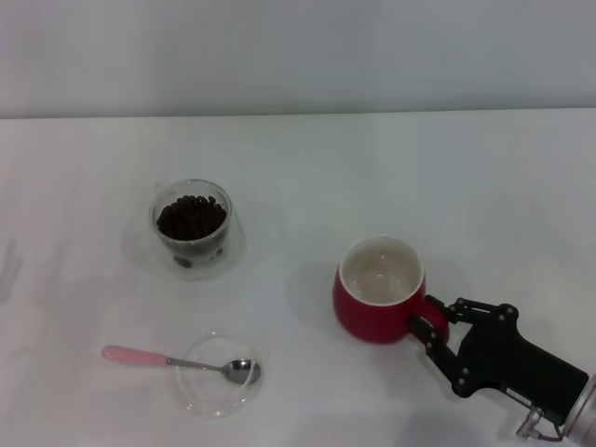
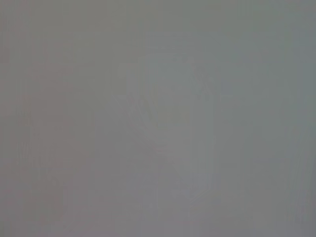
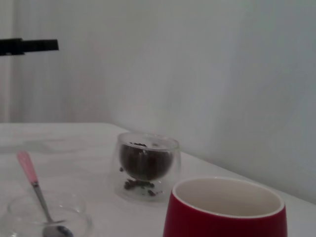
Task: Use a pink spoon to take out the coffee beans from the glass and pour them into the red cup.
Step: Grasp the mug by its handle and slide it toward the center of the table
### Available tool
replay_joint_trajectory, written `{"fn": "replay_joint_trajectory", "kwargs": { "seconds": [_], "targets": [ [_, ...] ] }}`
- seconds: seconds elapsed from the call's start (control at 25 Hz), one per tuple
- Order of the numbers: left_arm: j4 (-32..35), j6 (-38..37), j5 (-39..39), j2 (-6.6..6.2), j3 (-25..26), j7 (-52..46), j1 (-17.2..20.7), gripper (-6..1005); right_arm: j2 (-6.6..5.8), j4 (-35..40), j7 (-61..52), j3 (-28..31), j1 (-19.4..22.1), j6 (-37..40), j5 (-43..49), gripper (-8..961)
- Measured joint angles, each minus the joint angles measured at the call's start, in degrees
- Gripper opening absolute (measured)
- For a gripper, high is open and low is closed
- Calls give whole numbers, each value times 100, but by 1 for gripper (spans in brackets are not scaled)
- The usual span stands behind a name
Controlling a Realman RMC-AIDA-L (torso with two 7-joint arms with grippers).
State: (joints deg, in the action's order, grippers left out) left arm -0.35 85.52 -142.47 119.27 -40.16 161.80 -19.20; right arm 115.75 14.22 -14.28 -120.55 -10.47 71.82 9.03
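Note:
The red cup (image 1: 377, 300) stands upright and empty at the front right of the white table (image 1: 391, 177). My right gripper (image 1: 426, 314) is shut on its loop handle, reaching in from the lower right. The glass (image 1: 192, 228) stands at the middle left, holding the coffee beans (image 1: 191, 216). The pink spoon (image 1: 168, 359) lies in front of the glass, its metal bowl resting in a shallow clear dish (image 1: 217, 374) and its handle pointing left. The right wrist view shows the cup (image 3: 224, 219) close up, with the glass (image 3: 145, 165) and spoon (image 3: 30, 180) beyond. My left gripper is out of the head view.
The left wrist view shows only a plain grey blur. A pale wall (image 1: 298, 51) runs behind the table's far edge. The tip of my left gripper shows far off in the right wrist view.

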Motion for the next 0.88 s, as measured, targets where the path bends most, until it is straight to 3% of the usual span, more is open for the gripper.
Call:
{"fn": "replay_joint_trajectory", "kwargs": {
  "seconds": [0.4,0.88],
  "targets": [
    [0,0,0,-8,-1,0,-20,878,-8,73,-161,-321,-4,77,4,245],
    [0,0,1,-1,0,0,6,878,-16,-26,-135,-157,-50,14,-59,246]
  ]
}}
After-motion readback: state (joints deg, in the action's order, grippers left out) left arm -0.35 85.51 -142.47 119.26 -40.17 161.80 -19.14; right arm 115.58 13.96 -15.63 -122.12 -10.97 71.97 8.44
